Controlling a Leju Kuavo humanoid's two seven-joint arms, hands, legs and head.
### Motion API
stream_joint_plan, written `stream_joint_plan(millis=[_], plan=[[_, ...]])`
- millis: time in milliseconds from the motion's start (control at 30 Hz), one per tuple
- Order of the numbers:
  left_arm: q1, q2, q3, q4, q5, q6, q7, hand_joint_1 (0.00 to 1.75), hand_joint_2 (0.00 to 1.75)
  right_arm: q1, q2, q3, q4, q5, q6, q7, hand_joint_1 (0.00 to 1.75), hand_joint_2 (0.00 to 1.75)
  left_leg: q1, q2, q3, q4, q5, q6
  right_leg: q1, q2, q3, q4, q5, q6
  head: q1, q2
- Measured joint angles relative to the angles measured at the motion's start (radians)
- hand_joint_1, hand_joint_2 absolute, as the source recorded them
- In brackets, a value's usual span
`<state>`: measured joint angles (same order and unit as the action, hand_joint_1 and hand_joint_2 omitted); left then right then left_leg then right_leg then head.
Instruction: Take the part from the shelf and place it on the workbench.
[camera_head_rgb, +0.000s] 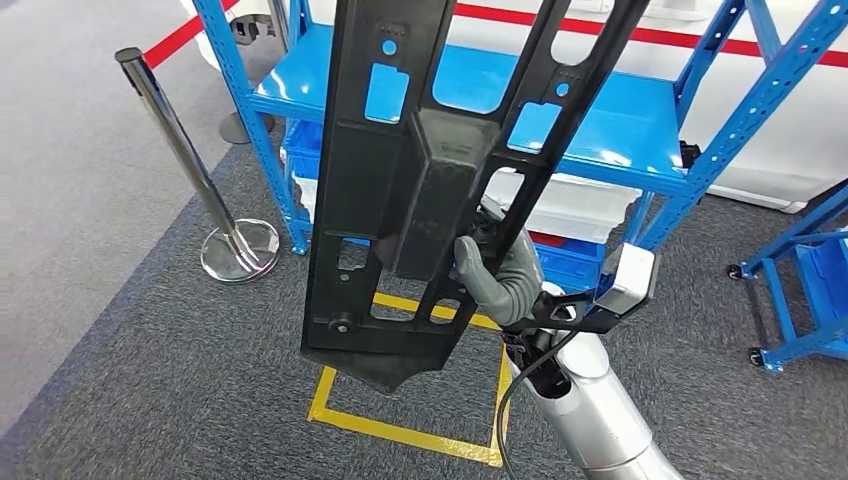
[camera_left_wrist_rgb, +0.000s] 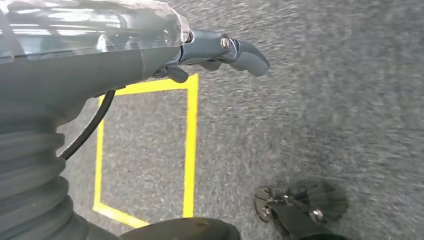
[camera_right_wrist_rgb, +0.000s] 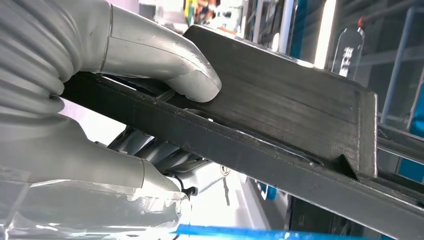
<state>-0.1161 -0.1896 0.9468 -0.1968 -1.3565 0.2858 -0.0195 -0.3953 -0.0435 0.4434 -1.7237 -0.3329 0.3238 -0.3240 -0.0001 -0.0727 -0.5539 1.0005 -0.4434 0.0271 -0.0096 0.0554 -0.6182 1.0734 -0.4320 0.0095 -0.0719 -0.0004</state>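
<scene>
The right hand (camera_head_rgb: 497, 272) grips the black part (camera_head_rgb: 420, 190) near its lower right edge, thumb (camera_right_wrist_rgb: 197, 80) pressed on the raised block and fingers wrapped behind a bar. The part stands upright before the blue shelf (camera_head_rgb: 620, 120). The left hand (camera_left_wrist_rgb: 220, 50) hangs over carpet, fingers loosely curled, holding nothing, near a yellow floor square (camera_left_wrist_rgb: 190, 150).

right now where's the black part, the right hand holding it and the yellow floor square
black part (camera_head_rgb: 375, 200), head view, on its flat left panel
right hand (camera_head_rgb: 500, 280), head view, on the grey palm beside the part
yellow floor square (camera_left_wrist_rgb: 190, 150), left wrist view, on one tape edge
</scene>
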Motion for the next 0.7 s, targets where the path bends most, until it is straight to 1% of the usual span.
stream_joint_plan(millis=[33,67,100,133,167,200,233,267,300,333,367,400,433,467,500,533,567,633,667,700], plan=[[0.000,-0.001,-0.001,0.000,-0.001,0.000,0.000,0.00,1.75,0.000,0.000,-0.001,-0.001,0.001,0.001,0.000,1.75,1.75,0.001,-0.009,-0.006,0.003,0.001,-0.005,-0.001,0.017,0.017,-0.038,0.007,-0.003,0.000,0.000],[0.000,-0.002,-0.001,0.000,-0.001,0.001,0.001,0.00,1.75,0.001,0.000,-0.002,-0.002,0.002,0.002,0.000,1.75,1.75,0.003,-0.019,-0.013,0.005,0.002,-0.010,-0.001,0.025,0.022,-0.051,0.003,-0.006,0.000,0.000],[0.001,-0.002,-0.001,0.000,-0.001,0.001,0.001,0.00,1.75,0.001,0.000,-0.003,-0.003,0.003,0.003,0.000,1.75,1.75,0.005,-0.029,-0.018,0.005,0.005,-0.017,0.000,0.017,0.022,-0.058,0.003,-0.008,0.000,0.000],[0.001,-0.002,-0.001,0.000,-0.001,0.001,0.001,0.00,1.75,0.000,0.000,-0.003,-0.003,0.003,0.003,0.000,1.75,1.75,0.006,-0.036,-0.022,0.004,0.004,-0.023,-0.002,0.004,0.023,-0.064,0.004,-0.012,0.000,0.000],[0.002,-0.002,-0.001,0.000,-0.001,0.002,0.001,0.00,1.75,0.000,0.001,-0.003,-0.003,0.003,0.004,0.000,1.75,1.75,0.005,-0.027,-0.026,0.010,-0.001,-0.028,-0.004,-0.007,0.027,-0.072,0.006,-0.015,0.000,0.000],[0.002,-0.001,-0.001,0.000,-0.001,0.002,0.001,0.00,1.75,-0.001,0.002,-0.003,-0.003,0.003,0.004,0.000,1.75,1.75,0.003,-0.009,-0.033,0.026,-0.013,-0.033,-0.006,-0.020,0.032,-0.080,0.009,-0.020,0.000,0.000],[0.002,-0.001,-0.001,0.000,-0.001,0.002,0.001,0.00,1.75,-0.001,0.002,-0.003,-0.004,0.003,0.005,0.000,1.75,1.75,0.002,0.015,-0.050,0.065,-0.037,-0.037,-0.008,-0.033,0.036,-0.086,0.010,-0.024,0.000,0.000],[0.001,0.000,-0.001,0.000,-0.001,0.003,0.001,0.00,1.75,0.000,0.003,-0.003,-0.004,0.003,0.005,0.000,1.75,1.75,0.002,0.039,-0.078,0.126,-0.067,-0.041,-0.005,-0.046,0.039,-0.088,0.010,-0.026,0.000,0.000],[-0.001,0.001,-0.001,0.000,-0.001,0.003,0.001,0.00,1.75,0.000,0.003,-0.003,-0.003,0.003,0.005,-0.001,1.75,1.75,0.004,0.050,-0.110,0.194,-0.096,-0.046,-0.004,-0.061,0.039,-0.087,0.009,-0.028,0.000,0.000],[-0.002,0.001,-0.001,0.000,-0.001,0.003,0.001,0.00,1.75,0.002,0.003,-0.003,-0.003,0.003,0.006,0.000,1.75,1.75,0.007,0.055,-0.140,0.254,-0.117,-0.050,-0.002,-0.076,0.039,-0.087,0.007,-0.028,0.000,0.000],[-0.004,0.002,-0.001,0.000,-0.001,0.003,0.000,0.00,1.75,0.003,0.003,-0.003,-0.003,0.003,0.006,0.000,1.75,1.75,0.009,0.057,-0.152,0.280,-0.117,-0.053,-0.002,-0.090,0.039,-0.085,0.006,-0.027,0.000,0.000],[-0.005,0.002,-0.002,0.000,-0.001,0.002,0.000,0.00,1.75,0.003,0.003,-0.003,-0.003,0.003,0.006,0.000,1.75,1.75,0.011,0.061,-0.143,0.263,-0.098,-0.056,-0.002,-0.103,0.039,-0.083,0.004,-0.025,0.000,0.000],[-0.004,0.003,-0.002,0.000,-0.002,0.002,0.001,0.00,1.75,0.004,0.003,-0.003,-0.003,0.004,0.007,0.000,1.75,1.75,0.013,0.070,-0.115,0.209,-0.064,-0.058,-0.003,-0.115,0.039,-0.080,0.001,-0.023,0.000,0.000],[-0.004,0.004,-0.002,0.000,-0.003,0.002,0.001,0.00,1.75,0.004,0.003,-0.003,-0.004,0.005,0.008,0.000,1.75,1.75,0.014,0.091,-0.079,0.138,-0.035,-0.059,-0.002,-0.124,0.040,-0.076,-0.002,-0.018,0.000,0.000],[-0.004,0.004,-0.002,0.000,-0.004,0.001,0.001,0.00,1.75,0.004,0.003,-0.004,-0.004,0.005,0.008,0.000,1.75,1.75,0.011,0.111,-0.049,0.077,-0.013,-0.056,0.000,-0.133,0.038,-0.070,-0.006,-0.013,0.000,0.000],[-0.004,0.003,-0.002,0.000,-0.005,0.000,0.001,0.00,1.75,0.004,0.003,-0.005,-0.005,0.006,0.009,0.000,1.75,1.75,0.009,0.126,-0.031,0.038,-0.003,-0.049,0.002,-0.140,0.037,-0.065,-0.008,-0.009,0.000,0.000],[-0.003,0.002,-0.002,0.000,-0.006,-0.001,0.000,0.00,1.75,0.004,0.003,-0.005,-0.006,0.006,0.009,0.000,1.75,1.75,0.005,0.132,-0.026,0.021,-0.003,-0.040,0.005,-0.147,0.035,-0.062,-0.009,-0.005,0.000,0.000],[0.000,0.000,-0.002,0.000,-0.008,0.000,0.000,0.00,1.75,0.005,0.003,-0.006,-0.006,0.007,0.010,0.000,1.75,1.75,0.001,0.113,-0.031,0.020,0.001,-0.020,0.006,-0.165,0.035,-0.061,-0.010,0.002,0.000,0.000],[0.001,-0.001,-0.002,0.000,-0.010,0.001,0.000,0.00,1.75,0.005,0.003,-0.006,-0.007,0.008,0.010,0.000,1.75,1.75,0.001,0.103,-0.032,0.018,0.003,-0.013,0.003,-0.161,0.035,-0.056,-0.016,0.007,0.000,0.000],[0.001,-0.003,-0.003,0.000,-0.011,0.002,-0.001,0.00,1.75,0.005,0.003,-0.007,-0.009,0.008,0.010,0.000,1.75,1.75,0.001,0.093,-0.032,0.017,0.007,-0.006,0.000,-0.145,0.029,-0.039,-0.031,0.012,0.000,0.000]])
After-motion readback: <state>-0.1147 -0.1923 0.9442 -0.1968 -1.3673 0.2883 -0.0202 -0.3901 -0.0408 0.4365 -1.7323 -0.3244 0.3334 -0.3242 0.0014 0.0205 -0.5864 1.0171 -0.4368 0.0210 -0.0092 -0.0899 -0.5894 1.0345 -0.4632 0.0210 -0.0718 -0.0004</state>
